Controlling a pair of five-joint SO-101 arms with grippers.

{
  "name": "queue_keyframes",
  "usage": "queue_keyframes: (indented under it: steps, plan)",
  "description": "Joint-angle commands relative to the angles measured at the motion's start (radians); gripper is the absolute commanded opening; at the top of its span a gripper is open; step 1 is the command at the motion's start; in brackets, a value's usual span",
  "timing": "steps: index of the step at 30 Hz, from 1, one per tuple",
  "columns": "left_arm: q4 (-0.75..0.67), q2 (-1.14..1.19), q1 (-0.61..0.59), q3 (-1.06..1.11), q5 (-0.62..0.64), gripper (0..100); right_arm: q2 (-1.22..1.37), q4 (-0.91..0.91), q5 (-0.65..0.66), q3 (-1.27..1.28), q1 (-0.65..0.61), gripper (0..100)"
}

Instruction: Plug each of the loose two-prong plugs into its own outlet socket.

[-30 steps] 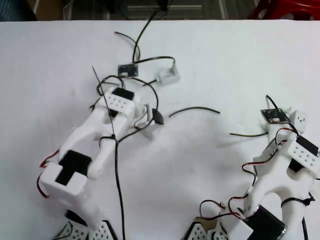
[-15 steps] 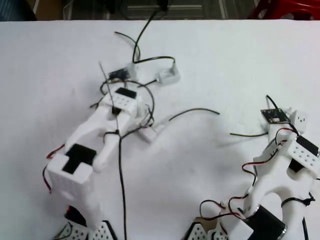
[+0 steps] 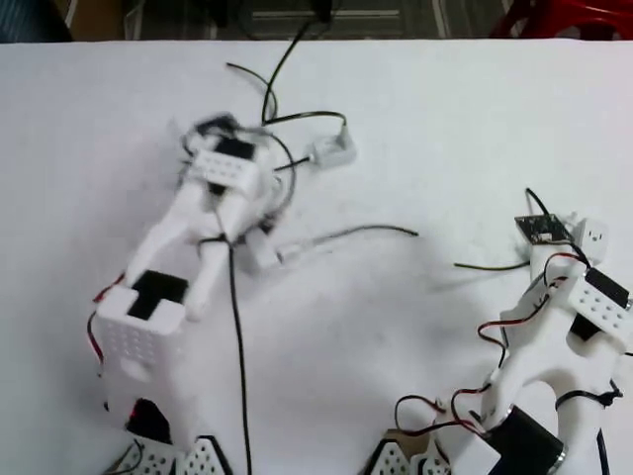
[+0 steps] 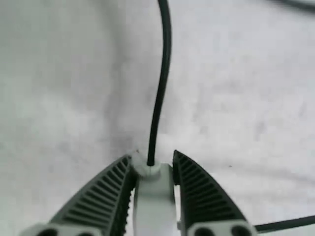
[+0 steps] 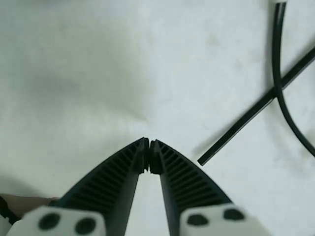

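Note:
My left gripper [image 4: 152, 164] is shut on a white two-prong plug [image 4: 153, 194], whose black cord [image 4: 160, 88] runs away from the fingertips. From above, that plug [image 3: 289, 253] lies low over the table beside the left gripper [image 3: 263, 245], and its cord [image 3: 366, 233] trails right. A white outlet socket [image 3: 331, 150] sits just beyond the left arm. A second white socket [image 3: 594, 235] and a small circuit board [image 3: 539, 229] lie at the right. Near them, my right gripper [image 5: 148, 151] is shut on nothing, above bare table.
A loose black cord [image 3: 492, 265] lies left of the right arm, and crossing black cords [image 5: 275, 93] lie ahead of the right gripper. More black wires [image 3: 282, 64] run to the table's far edge. The left arm's own cable [image 3: 237, 346] hangs toward the front.
The left arm has shifted a little toward the far side, dragging the held plug and its cord leftward. The small board at the left gripper has moved with it. The right arm has not moved.

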Motion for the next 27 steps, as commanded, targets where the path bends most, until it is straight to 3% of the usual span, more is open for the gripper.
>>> queue_keyframes:
  steps: [1,7,15,24,27]
  plan:
    - [0.106,-0.01,-0.107,-0.245,0.005,2,-0.036,-0.007,0.008,-0.005,-0.002,2.1]
    - [0.077,0.001,-0.226,-0.462,0.005,2,-0.031,-0.008,0.008,-0.005,-0.002,2.1]
    - [-0.302,0.047,-0.343,-0.446,0.008,2,-0.031,-0.008,0.008,-0.005,-0.002,2.1]
    - [-0.776,0.332,-0.41,-0.431,0.012,2,-0.031,-0.008,0.06,-0.005,0.001,1.9]
    - [-0.856,0.403,-0.433,-0.462,0.009,3,-0.03,-0.008,0.074,-0.005,0.001,1.9]
